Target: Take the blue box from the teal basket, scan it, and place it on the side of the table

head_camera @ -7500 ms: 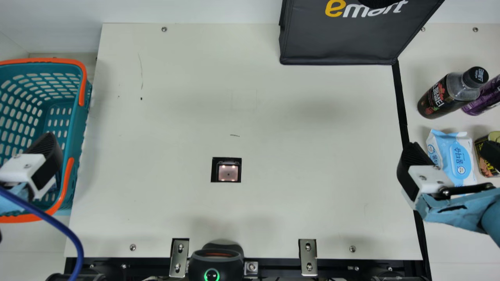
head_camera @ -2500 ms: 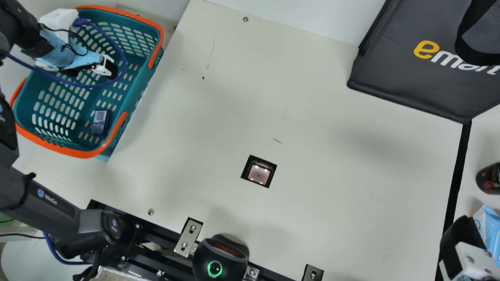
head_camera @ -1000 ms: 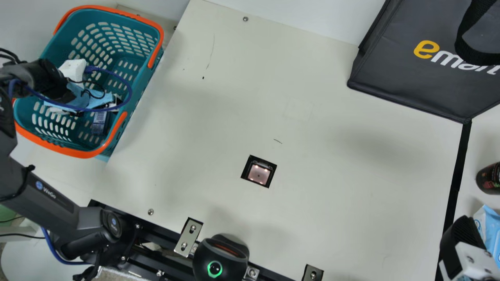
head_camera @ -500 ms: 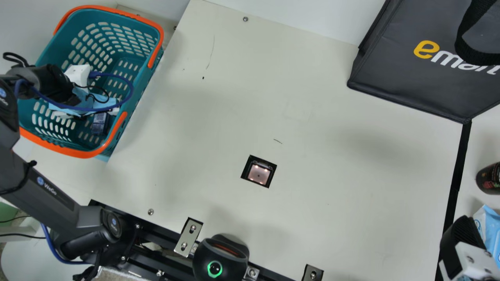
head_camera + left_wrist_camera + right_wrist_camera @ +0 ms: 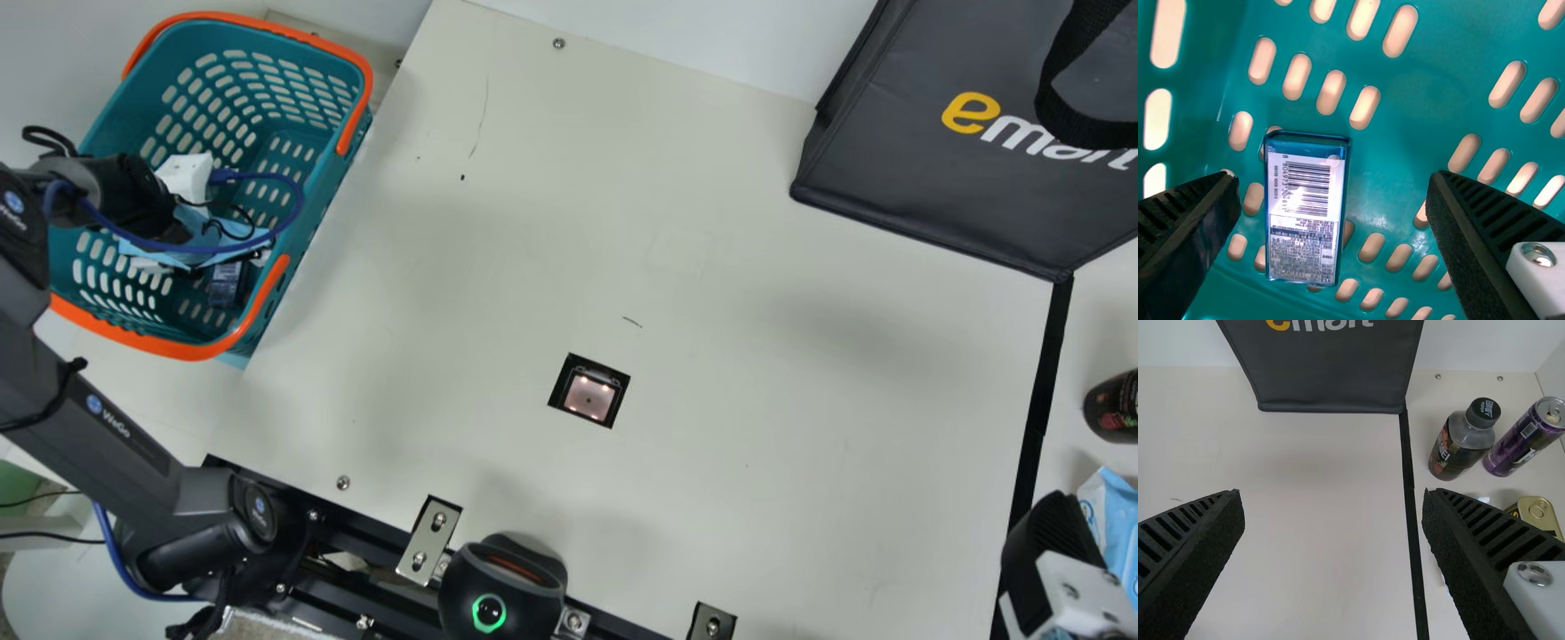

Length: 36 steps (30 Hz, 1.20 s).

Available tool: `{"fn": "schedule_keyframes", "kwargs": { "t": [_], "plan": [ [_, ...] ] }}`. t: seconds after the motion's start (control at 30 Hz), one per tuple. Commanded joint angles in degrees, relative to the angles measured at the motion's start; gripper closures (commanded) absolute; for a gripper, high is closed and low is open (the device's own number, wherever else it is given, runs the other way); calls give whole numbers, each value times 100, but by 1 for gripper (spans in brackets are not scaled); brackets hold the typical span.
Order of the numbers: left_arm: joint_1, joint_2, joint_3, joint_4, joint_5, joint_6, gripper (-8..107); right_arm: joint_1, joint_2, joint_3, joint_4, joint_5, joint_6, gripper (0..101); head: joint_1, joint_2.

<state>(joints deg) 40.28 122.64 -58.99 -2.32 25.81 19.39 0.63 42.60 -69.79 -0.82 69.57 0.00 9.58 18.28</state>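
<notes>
Left and right jaws spread; you likely have a light, stiff, slick-skinned blue box (image 5: 1306,208): grip mid-length, across its narrow width.

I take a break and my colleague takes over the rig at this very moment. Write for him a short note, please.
Left gripper: inside the teal basket, jaws open, above the blue box.
Right gripper: over the right part of the table, jaws open and empty.
Blue box: in the basket, barcode toward the left wrist camera.
Done: the left gripper is at the box; no grip yet.
Left to do: grip, lift, scan (probably at the lit window), place at the table's side.
</notes>
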Motion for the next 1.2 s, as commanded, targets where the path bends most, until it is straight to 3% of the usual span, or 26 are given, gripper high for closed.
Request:
{"fn": "schedule_keyframes", "kwargs": {
  "t": [0.0,0.63,1.17],
  "plan": [
    [2,22,-8,-31,-15,34,9,0,0,0,0,0,0,6,-166,14],
    [-58,24,18,-1023,253,823,9,0,0,0,0,0,0,6,-166,14],
    [-35,59,82,-555,-46,542,9,0,0,0,0,0,0,6,-166,14]
  ]
}}
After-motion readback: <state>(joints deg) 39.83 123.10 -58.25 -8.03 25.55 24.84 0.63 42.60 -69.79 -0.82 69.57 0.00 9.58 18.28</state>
